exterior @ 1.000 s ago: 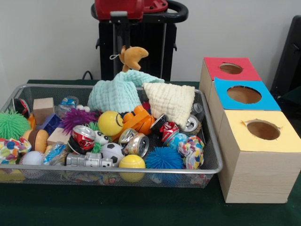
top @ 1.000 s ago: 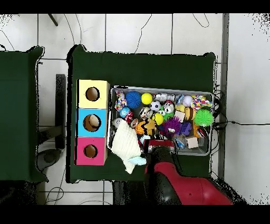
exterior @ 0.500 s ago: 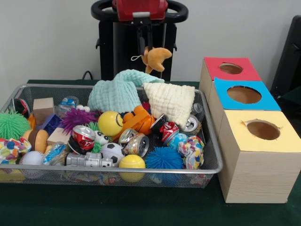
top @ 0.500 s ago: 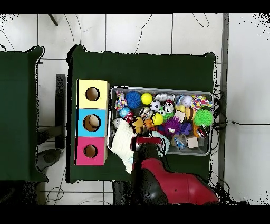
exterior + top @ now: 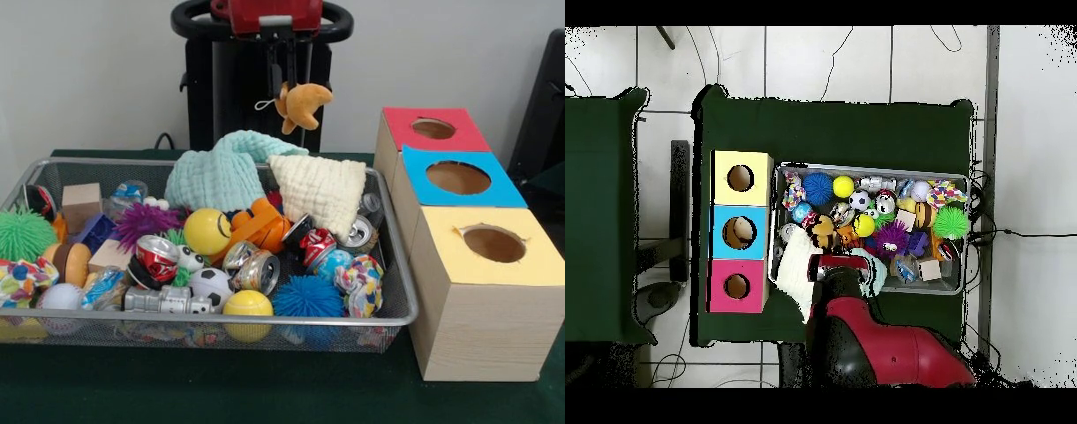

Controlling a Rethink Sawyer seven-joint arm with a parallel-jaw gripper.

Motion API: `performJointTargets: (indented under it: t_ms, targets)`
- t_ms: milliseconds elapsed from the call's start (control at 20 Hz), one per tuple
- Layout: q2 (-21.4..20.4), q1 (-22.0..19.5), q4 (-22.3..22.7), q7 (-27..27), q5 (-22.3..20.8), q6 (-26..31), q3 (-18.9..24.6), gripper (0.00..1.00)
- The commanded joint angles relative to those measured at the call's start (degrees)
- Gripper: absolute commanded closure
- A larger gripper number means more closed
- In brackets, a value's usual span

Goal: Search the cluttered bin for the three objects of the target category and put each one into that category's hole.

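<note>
My gripper (image 5: 294, 86) hangs high above the back of the wire bin (image 5: 221, 315), shut on an orange-brown plush toy (image 5: 305, 104) that dangles from it with a small loop at its side. The toy hangs above the cream cloth (image 5: 322, 190), clear of the bin's contents. Right of the bin stand three wooden boxes with round holes: red top (image 5: 397, 125), blue top (image 5: 422, 173) and yellow top (image 5: 441, 249). In the overhead view the red arm (image 5: 855, 330) covers the gripper, and the plush toy (image 5: 823, 232) shows just beyond it.
The bin holds several balls, crushed cans (image 5: 256, 269), spiky balls, wooden blocks (image 5: 81, 203), a mint cloth (image 5: 221, 172) and other toys. In the overhead view the boxes (image 5: 740, 232) line the bin's left side. Green cloth covers the table.
The gripper has carried the plush toy to the right in the front view, toward the boxes, staying at about the same height. The bin's contents have not moved.
</note>
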Motion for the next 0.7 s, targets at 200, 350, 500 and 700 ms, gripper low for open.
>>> performJointTargets:
  t_ms: [200, 350, 500, 700]
  targets:
    - [-0.21, 0.79, -1.69, 10.65, 5.43, 7.01, -0.72, 1.0]
    - [-0.41, 2.03, -2.04, 10.34, 6.77, 7.43, -1.41, 1.0]
    - [-0.6, 3.36, -2.02, 10.11, 8.08, 7.6, -2.3, 1.0]
    - [-0.47, 5.1, -1.94, 9.82, 9.73, 7.59, -3.8, 1.0]
